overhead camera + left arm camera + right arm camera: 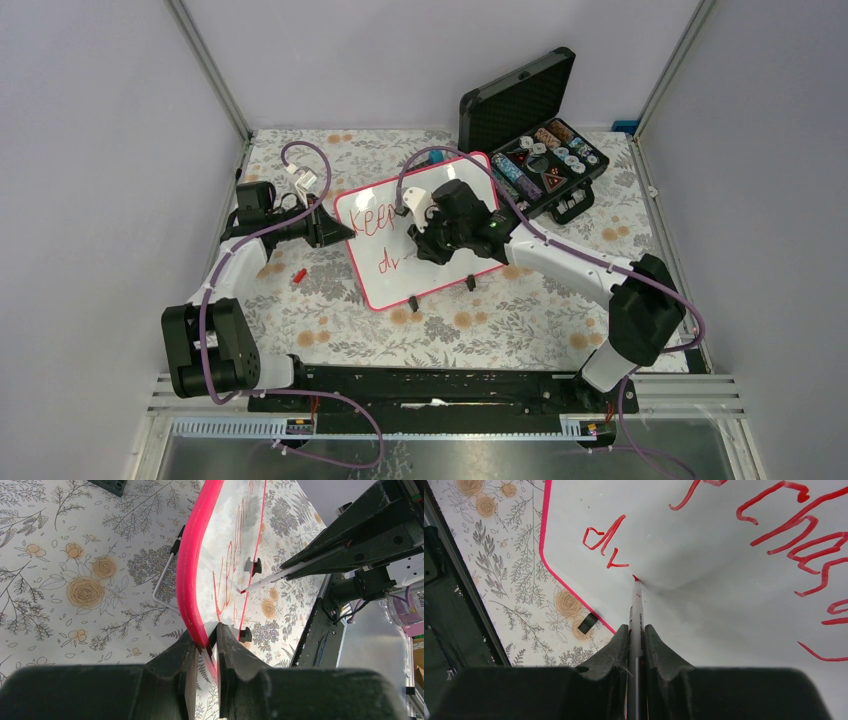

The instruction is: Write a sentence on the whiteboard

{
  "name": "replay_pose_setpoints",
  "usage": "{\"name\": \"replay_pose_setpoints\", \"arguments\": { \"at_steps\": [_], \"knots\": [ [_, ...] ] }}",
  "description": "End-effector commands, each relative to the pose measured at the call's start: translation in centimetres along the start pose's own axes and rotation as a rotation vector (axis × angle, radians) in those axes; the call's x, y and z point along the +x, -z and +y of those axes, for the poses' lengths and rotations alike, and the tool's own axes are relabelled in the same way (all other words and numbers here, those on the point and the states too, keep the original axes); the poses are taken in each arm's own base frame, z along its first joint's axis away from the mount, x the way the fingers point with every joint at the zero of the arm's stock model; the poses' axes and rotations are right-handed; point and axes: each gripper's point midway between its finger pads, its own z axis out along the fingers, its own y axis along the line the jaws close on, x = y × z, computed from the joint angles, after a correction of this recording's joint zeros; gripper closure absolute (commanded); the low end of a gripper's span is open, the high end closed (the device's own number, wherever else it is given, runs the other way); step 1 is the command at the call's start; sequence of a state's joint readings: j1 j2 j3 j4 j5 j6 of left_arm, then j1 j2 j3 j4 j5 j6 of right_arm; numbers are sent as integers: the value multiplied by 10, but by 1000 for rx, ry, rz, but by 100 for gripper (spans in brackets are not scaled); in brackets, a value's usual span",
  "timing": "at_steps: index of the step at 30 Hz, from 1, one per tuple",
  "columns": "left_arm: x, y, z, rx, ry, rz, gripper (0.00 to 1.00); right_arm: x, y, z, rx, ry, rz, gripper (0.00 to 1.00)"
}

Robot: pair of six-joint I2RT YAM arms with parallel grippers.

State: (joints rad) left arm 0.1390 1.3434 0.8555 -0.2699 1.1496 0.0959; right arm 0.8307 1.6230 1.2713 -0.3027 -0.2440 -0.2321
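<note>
The flowered tabletop (330, 330) carries two arms, one whiteboard, one open black case (520, 100) at the far right and one small red cap (299, 274) lying near the board's left corner.

The left arm (235, 265) rises from its base, bends at the elbow and reaches right and low. The right arm (570, 265) stretches from the near right toward the left and hangs over the board's middle.

The whiteboard (400, 280) sits mid-table with its long axis running left to right, the right end swung a little farther away. Its two black feet (415, 303) line the near long edge. A wire stand (162, 582) shows behind it.

The left hand (214, 635) is pinched shut on the pink frame (187, 580) at the board's left short edge.

The right hand (636, 630) is clamped on one marker (636, 605), which runs straight out along the hand's line. Its red tip rests on the white surface.

The sentence (375, 222) stands in red in two lines: the upper begins "Keep", and the lower reads "dr", just left of the tip.
</note>
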Motion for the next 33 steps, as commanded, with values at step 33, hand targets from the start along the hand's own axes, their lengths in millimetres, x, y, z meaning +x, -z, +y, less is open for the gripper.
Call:
{"name": "replay_pose_setpoints", "arguments": {
  "at_steps": [33],
  "knots": [
    [-14, 0, -3, -3, -126, -26, 100, -31, 2, -12, 21, 11, -60, 100]
  ]
}}
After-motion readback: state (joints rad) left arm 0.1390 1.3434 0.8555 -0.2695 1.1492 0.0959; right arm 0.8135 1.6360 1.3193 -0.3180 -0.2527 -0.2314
